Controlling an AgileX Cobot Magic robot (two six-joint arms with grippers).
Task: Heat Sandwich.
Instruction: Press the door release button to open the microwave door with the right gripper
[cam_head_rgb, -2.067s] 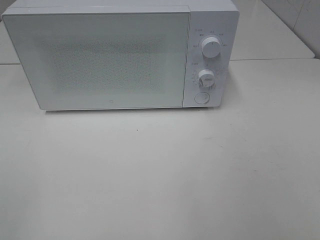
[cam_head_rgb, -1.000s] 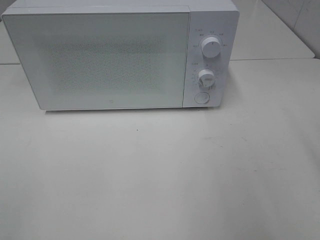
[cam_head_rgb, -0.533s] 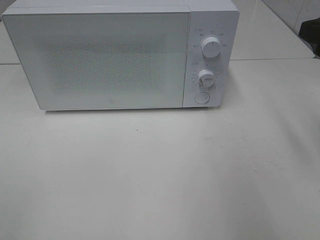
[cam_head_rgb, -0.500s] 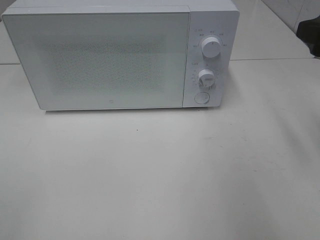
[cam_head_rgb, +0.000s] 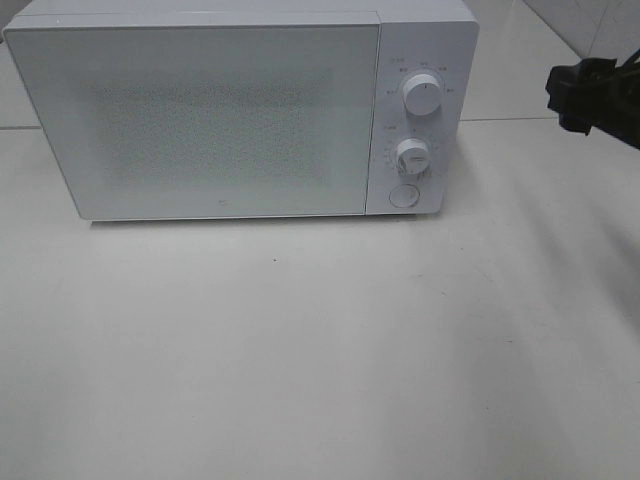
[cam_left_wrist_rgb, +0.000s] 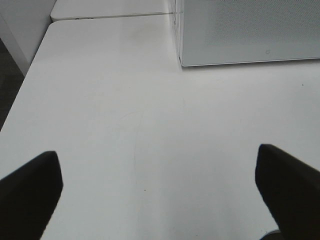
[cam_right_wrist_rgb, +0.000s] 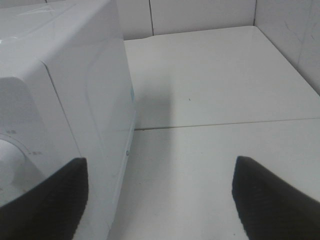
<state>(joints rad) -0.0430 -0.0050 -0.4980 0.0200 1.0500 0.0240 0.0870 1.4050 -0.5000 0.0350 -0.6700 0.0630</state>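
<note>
**Approaching the shut microwave, no sandwich in sight**

The sandwich showed in none of my views. Whether it already sat behind the closed door or lay somewhere off the worktop, I could not tell.

The microwave stood at the far edge of the worktop, towards the left corner, with bare surface in front of it.

My right gripper hung in the air off the microwave's right side, level with the control panel and close to the worktop's right edge. Its fingers were spread wide with nothing between them. My left gripper was fully spread and empty too, well above the near-left part of the worktop and facing the door's lower left corner.

I judged this to be the opening step: getting into the oven before anything could be heated. The next move seemed to be the right hand's, going in to the round button under the two knobs. That button was probably the door release. It called for one fingertip squarely on it, without nudging the lower knob just above.
</note>
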